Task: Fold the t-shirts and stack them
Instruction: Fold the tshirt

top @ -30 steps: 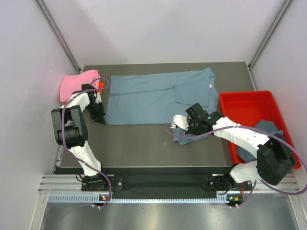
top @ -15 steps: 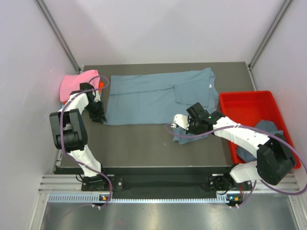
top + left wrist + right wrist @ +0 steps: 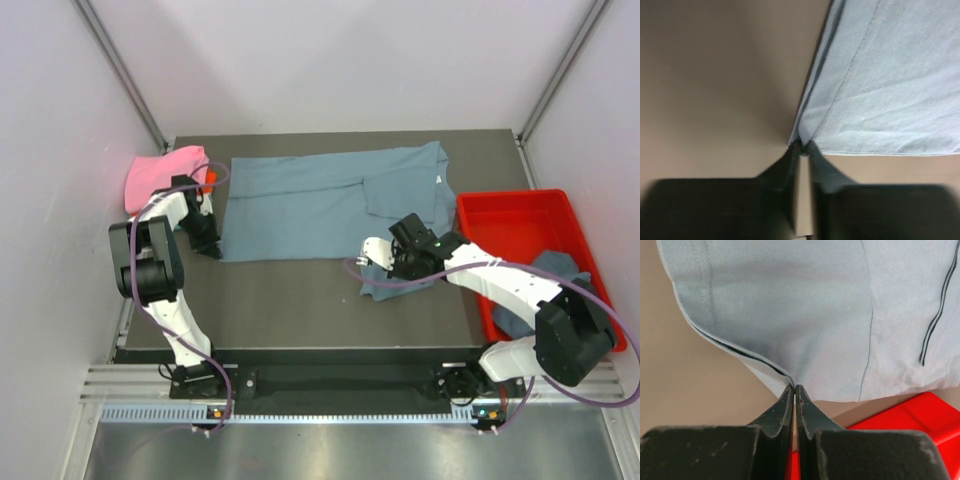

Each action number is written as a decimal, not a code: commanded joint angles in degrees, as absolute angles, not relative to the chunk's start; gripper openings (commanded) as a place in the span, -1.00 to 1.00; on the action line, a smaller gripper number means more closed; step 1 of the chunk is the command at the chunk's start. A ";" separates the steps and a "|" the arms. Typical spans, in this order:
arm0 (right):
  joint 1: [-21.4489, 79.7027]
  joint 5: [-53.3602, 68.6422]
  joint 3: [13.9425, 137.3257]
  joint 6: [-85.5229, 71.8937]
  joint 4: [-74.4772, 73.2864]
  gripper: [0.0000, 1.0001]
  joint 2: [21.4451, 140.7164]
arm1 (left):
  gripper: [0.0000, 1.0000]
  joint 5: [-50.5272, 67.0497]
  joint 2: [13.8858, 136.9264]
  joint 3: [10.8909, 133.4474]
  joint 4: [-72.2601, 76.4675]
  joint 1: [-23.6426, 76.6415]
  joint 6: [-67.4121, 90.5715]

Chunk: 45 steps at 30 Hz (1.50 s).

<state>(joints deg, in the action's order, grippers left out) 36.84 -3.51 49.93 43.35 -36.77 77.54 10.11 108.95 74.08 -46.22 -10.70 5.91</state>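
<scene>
A slate blue-grey t-shirt (image 3: 320, 200) lies spread across the back of the table, partly folded. My left gripper (image 3: 208, 245) is shut on its near left corner (image 3: 807, 135), low at the table. My right gripper (image 3: 385, 270) is shut on the shirt's near right edge (image 3: 790, 330), where the cloth bunches toward the front. A folded pink t-shirt (image 3: 160, 175) lies at the back left with a bit of orange cloth (image 3: 211, 178) beside it. Another blue-grey shirt (image 3: 545, 285) lies in the red tray.
The shallow red tray (image 3: 520, 220) stands at the right edge, also visible in the right wrist view (image 3: 910, 420). White walls close in on the left, right and back. Dark bare tabletop (image 3: 280, 300) lies in front of the shirt.
Both grippers stay shut on the shirt in nearly the same places. The left arm's elbow has shifted slightly; the shirt has barely moved.
</scene>
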 commanded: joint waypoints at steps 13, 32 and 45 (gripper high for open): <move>29.81 -5.54 56.24 42.28 -36.56 -1.00 75.32 | -1.00 13.71 98.70 76.46 -49.30 -10.90 3.61; 19.78 -6.24 77.34 40.60 -32.96 -1.00 83.31 | -1.00 18.46 114.34 100.27 -55.90 -10.81 -0.78; 15.74 -10.36 91.39 40.87 -24.97 -1.00 98.24 | -1.00 19.33 127.17 121.71 -58.18 -9.76 -2.46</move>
